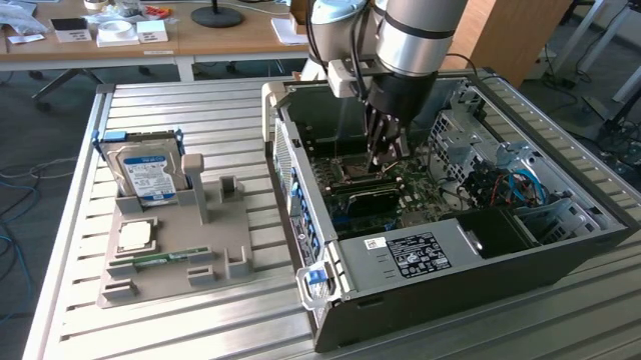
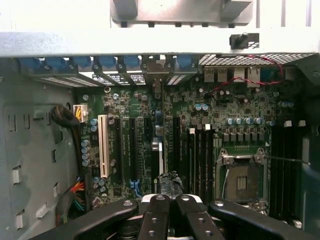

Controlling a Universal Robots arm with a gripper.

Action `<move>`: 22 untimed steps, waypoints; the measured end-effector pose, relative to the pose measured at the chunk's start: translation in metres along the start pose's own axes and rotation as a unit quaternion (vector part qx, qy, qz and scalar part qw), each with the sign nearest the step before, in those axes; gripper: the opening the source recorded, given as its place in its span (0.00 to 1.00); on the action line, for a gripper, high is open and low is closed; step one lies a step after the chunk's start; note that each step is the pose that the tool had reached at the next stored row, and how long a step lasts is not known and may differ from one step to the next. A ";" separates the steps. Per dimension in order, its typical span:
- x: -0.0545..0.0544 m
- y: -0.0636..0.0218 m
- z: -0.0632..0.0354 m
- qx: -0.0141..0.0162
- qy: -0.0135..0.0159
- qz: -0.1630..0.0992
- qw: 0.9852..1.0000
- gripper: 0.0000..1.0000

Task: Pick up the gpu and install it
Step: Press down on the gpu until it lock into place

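- Exterior view: we see gripper (image 1: 386, 154) clenched inside open PC case (image 1: 561, 247), low over motherboard (image 1: 425, 191).
- Wrist view: fingers (image 2: 160, 220) pressed together above gpu (image 2: 159, 150), card standing edge-on in motherboard slot.

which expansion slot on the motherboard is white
The white slot, the outermost one, nearest the orange and green wire bundle; the other slots beside it are dark.

HDD (image 1: 146, 177) on holder (image 1: 176, 247), exterior-view left of case (image 1: 440, 247)
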State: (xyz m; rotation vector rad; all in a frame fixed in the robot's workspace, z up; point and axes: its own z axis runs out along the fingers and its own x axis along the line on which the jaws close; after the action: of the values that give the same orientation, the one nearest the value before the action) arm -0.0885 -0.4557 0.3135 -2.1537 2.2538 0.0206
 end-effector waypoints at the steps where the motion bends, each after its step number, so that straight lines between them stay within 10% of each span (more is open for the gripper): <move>1: 0.000 0.0006 0.0009 0.000 0.000 0.000 1.000 0.11; 22: 0.003 0.0019 0.0234 0.000 0.000 0.000 1.000 0.11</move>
State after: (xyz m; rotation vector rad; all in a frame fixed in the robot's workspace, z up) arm -0.0903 -0.4578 0.2900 -2.1541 2.2537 0.0206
